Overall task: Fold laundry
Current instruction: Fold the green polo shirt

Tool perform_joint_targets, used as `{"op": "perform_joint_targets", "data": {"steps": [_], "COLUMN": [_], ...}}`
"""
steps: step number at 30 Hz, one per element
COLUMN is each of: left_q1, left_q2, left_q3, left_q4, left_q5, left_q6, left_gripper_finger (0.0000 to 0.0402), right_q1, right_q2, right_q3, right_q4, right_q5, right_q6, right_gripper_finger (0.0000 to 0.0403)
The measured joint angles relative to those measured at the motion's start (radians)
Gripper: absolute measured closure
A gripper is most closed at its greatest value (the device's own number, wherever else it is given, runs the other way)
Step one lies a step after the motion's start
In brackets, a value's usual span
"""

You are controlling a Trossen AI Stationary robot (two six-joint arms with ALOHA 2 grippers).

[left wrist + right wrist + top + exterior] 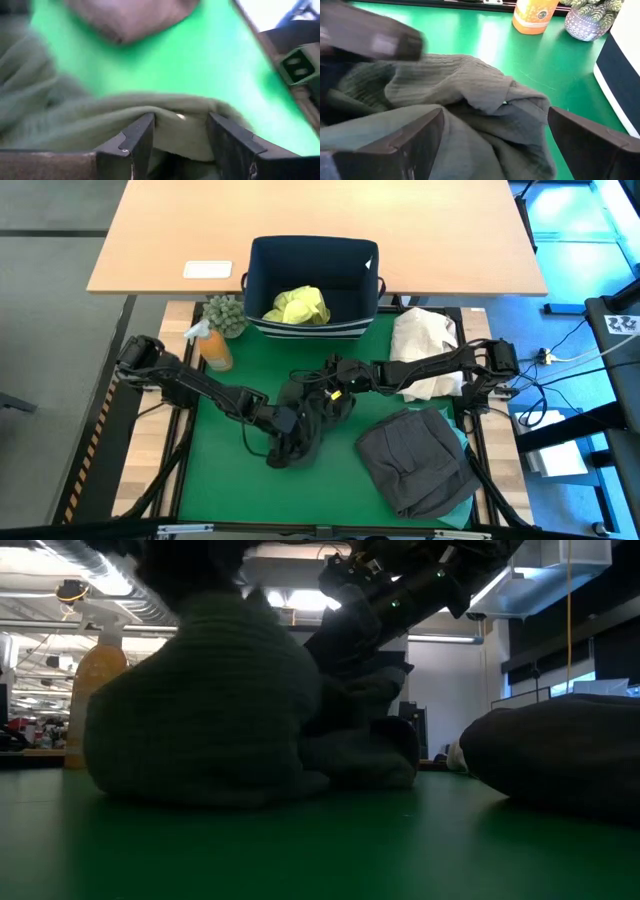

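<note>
A dark olive garment [300,425] lies heaped on the green mat [230,480] at mid-table. In the low view the garment [210,700] is a rounded mound. My left gripper [285,420] reaches in from the left and is part open at it. My right gripper [322,385] comes from the right and stands open over the heap's far side. Its fingers [415,137] straddle the garment's folds [470,95]; whether they touch the cloth I cannot tell. A charcoal grey garment [415,460] lies folded at the near right on a turquoise one [468,510]. My left gripper [180,120] has a bunched fold of the olive garment [180,137] between its two fingers [137,142]. The fingers slant down into the heap from the table's left. How many layers it has I cannot tell. The rest of the garment lies slack on the mat.
A navy bin [312,260] holding a yellow-green shirt [298,305] stands at the far middle. An orange bottle [215,348] and a small potted plant [225,313] are at the far left. A cream cloth bundle [425,345] lies under the right arm. Bare mat shows at the near left.
</note>
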Motion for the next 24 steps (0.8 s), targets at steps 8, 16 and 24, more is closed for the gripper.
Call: {"op": "perform_joint_targets", "data": {"steps": [8, 16, 24], "left_q1": [-0.096, -0.143, -0.113], "left_q2": [-0.001, -0.007, -0.025], "left_q3": [0.094, 0.155, 0.157], "left_q4": [0.015, -0.111, -0.287], "left_q5": [0.082, -0.157, -0.454], "left_q6": [0.149, 0.201, 0.122], "left_gripper_finger": [0.0225, 0.0225, 0.0225], "right_q1": [0.000, 0.000, 0.000], "right_q2": [0.000, 0.000, -0.041], "right_q3": [0.000, 0.000, 0.000], "right_q4": [-0.009, -0.027, -0.084], "right_q5": [0.001, 0.001, -0.074], "right_q6": [0.000, -0.001, -0.001], "right_gripper_finger": [0.0047, 0.0047, 0.0047]}}
